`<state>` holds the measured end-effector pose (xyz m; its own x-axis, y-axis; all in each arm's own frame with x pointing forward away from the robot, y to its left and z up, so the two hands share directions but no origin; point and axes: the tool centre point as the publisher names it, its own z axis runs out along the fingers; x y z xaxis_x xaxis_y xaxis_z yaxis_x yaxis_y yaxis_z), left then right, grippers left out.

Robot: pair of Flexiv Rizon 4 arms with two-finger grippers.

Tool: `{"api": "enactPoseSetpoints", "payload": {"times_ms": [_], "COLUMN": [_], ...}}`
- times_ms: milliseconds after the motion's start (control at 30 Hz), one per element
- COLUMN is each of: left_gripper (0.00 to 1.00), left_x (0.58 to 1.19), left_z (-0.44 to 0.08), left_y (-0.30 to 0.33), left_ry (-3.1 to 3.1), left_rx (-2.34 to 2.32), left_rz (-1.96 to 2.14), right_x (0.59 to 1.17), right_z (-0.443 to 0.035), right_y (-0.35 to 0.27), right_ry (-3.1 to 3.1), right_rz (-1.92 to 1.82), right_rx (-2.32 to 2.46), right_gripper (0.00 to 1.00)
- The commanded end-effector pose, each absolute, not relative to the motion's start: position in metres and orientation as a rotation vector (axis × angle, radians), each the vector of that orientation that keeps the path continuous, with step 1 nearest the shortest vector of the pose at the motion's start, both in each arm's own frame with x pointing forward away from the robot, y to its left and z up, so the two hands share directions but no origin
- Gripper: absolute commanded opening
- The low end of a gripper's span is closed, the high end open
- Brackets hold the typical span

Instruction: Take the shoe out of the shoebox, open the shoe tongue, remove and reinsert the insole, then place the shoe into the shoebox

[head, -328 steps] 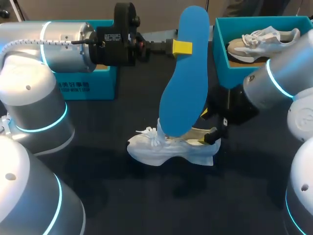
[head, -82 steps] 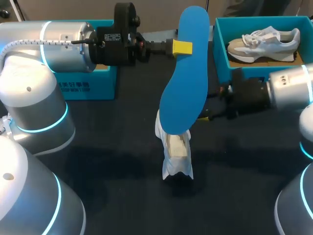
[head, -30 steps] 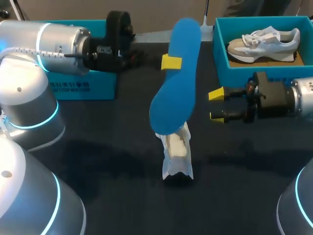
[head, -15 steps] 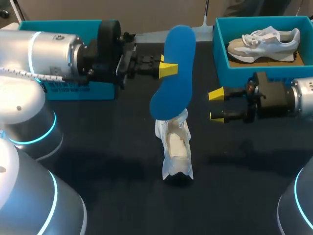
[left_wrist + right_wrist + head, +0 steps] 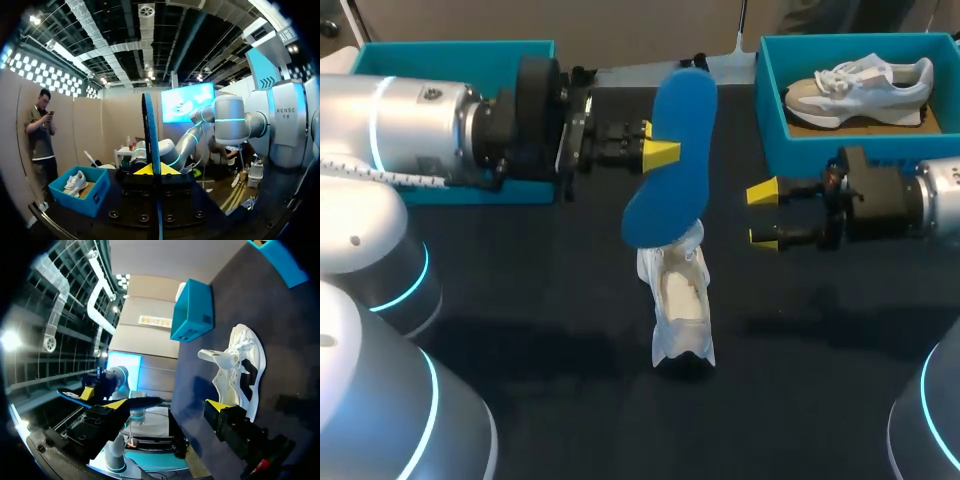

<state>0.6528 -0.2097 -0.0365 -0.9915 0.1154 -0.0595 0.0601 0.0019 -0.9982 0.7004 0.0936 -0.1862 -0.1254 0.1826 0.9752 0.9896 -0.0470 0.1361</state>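
Mid-desk (image 5: 520,300), white shoe (image 5: 678,300) lies lengthwise, heel toward near edge, opening up. Left end effector (image 5: 658,152) comes in from the left edge and pinches the blue insole (image 5: 675,120) at mid-length. The insole hangs tilted, its lower end over the shoe's far part; contact can't be told. Right end effector (image 5: 761,213) sits right of the shoe, apart from it, fingers spread, nothing between.

Shoebox (image 5: 770,100) at far right corner holds a second shoe (image 5: 860,85). Teal box (image 5: 450,55) at far left edge, partly behind the left arm.

Left wrist view only: insole (image 5: 150,130) edge-on, a thin blue line clamped between the fingers, shoebox (image 5: 95,197) off to one side.

Right wrist view only: shoe (image 5: 240,370) seen from the side, tongue pulled out, ahead of the spread yellow tips (image 5: 217,405). Head view alone shows the insole's broad face.
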Motion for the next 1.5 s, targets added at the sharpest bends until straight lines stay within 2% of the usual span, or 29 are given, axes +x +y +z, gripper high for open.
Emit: {"api": "enactPoseSetpoints", "payload": {"times_ms": [33, 500, 767, 933, 1167, 1500], "left_gripper": [0.00, 0.00, 0.00, 0.00, 0.00, 0.00], "left_x": [0.647, 0.646, 0.657, 0.667, 0.672, 0.673], "left_z": [-0.054, -0.087, -0.113, -0.115, -0.105, -0.102], "left_y": [-0.199, -0.190, -0.183, -0.180, -0.175, -0.174], "left_ry": [-2.136, -2.277, -2.168, -2.097, -2.046, -2.105], "left_rx": [-0.456, -1.152, -1.960, -2.296, -2.551, -2.513], "left_rz": [2.277, 2.444, 2.458, 2.412, 2.353, 2.399], "right_x": [0.700, 0.700, 0.700, 0.700, 0.700, 0.700], "right_z": [-0.186, -0.186, -0.186, -0.186, -0.186, -0.186], "right_y": [0.095, 0.095, 0.095, 0.095, 0.095, 0.095], "right_ry": [-1.414, -1.414, -1.414, -1.414, -1.414, -1.414], "right_rz": [-1.261, -1.261, -1.261, -1.261, -1.261, -1.261], "right_rx": [-1.326, -1.326, -1.326, -1.326, -1.326, -1.326], "right_gripper": [1.00, 1.00, 1.00, 1.00, 1.00, 1.00]}}
